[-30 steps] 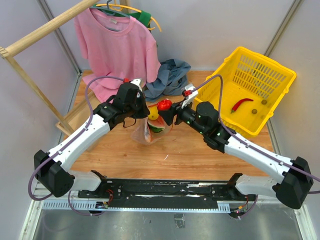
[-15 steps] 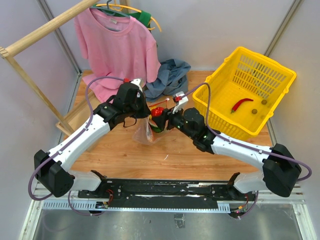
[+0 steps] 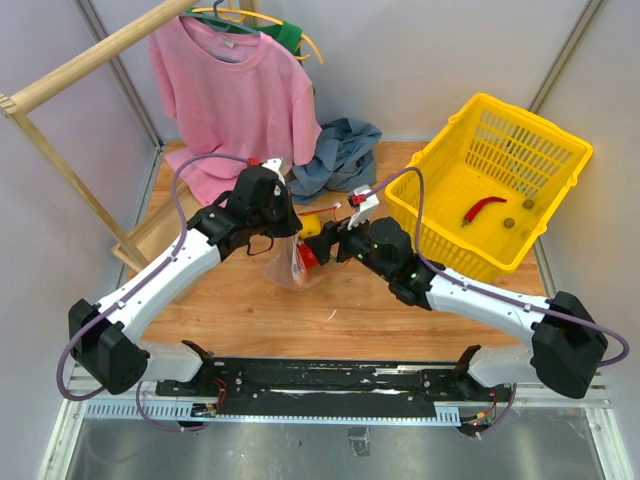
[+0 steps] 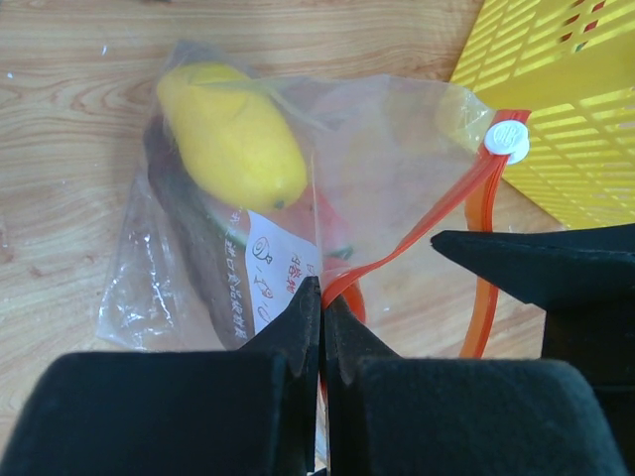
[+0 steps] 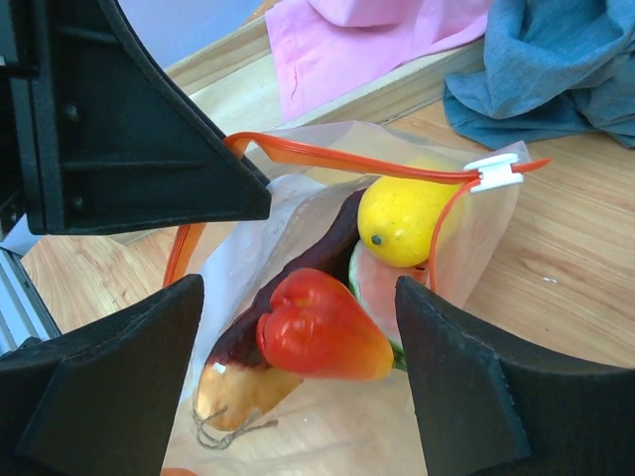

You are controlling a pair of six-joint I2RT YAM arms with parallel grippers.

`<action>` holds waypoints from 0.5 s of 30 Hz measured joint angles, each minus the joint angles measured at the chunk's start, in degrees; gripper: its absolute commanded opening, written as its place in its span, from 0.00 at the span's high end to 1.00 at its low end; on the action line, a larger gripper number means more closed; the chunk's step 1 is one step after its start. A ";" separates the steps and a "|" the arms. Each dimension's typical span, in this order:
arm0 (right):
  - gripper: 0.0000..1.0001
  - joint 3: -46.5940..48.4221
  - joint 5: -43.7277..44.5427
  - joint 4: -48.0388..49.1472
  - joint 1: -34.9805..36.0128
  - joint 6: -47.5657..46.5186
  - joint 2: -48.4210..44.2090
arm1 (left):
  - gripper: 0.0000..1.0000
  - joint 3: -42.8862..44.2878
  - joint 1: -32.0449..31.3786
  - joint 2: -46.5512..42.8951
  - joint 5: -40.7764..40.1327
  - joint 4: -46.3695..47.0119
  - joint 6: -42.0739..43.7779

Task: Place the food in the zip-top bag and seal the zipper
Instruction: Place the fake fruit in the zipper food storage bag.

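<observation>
The zip-top bag point(image 3: 290, 268) hangs open between both arms. My left gripper point(image 4: 320, 295) is shut on its mouth edge, right at the orange-red zipper point(image 4: 437, 223) with its white slider point(image 4: 507, 140). My right gripper point(image 5: 298, 286) stands open over the mouth. The red pepper-like piece point(image 5: 319, 332) lies loose between its fingers, touching neither, on top of the other food. In the bag lie the yellow fruit point(image 5: 405, 218), the watermelon slice point(image 5: 374, 290) and the dark elongated piece point(image 5: 316, 248). A thin red chili point(image 3: 485, 208) lies in the yellow basket point(image 3: 455, 255).
The basket stands at the right of the table, close behind my right arm. A crumpled blue cloth point(image 3: 340, 155) and a pink shirt point(image 3: 235, 95) on a wooden rack point(image 3: 60, 85) lie at the back left.
My right gripper came down to the bag's mouth with the red piece and opened wider. The piece has left its fingers and now lies in the bag. The left grip is unchanged.
</observation>
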 measured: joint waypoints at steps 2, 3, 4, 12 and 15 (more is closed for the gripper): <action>0.22 0.00 0.57 -1.38 0.00 -0.31 -1.33 | 1.00 -0.22 0.00 0.02 0.02 0.00 0.02; 0.22 0.00 0.81 -1.97 0.00 -0.39 -1.77 | 1.00 -0.35 0.00 0.00 0.00 -0.02 0.02; 0.22 0.00 1.20 -2.99 0.00 -0.68 -2.60 | 1.00 -0.39 0.00 0.00 -0.02 -0.04 0.02; 0.27 2.16 6.97 -15.02 0.00 -3.17 -7.50 | 1.00 -0.42 0.00 0.00 -0.04 -0.02 0.02; 0.30 2.49 9.22 -19.21 -0.02 -3.39 -7.89 | 1.00 -0.52 0.00 0.00 -0.02 -0.02 0.02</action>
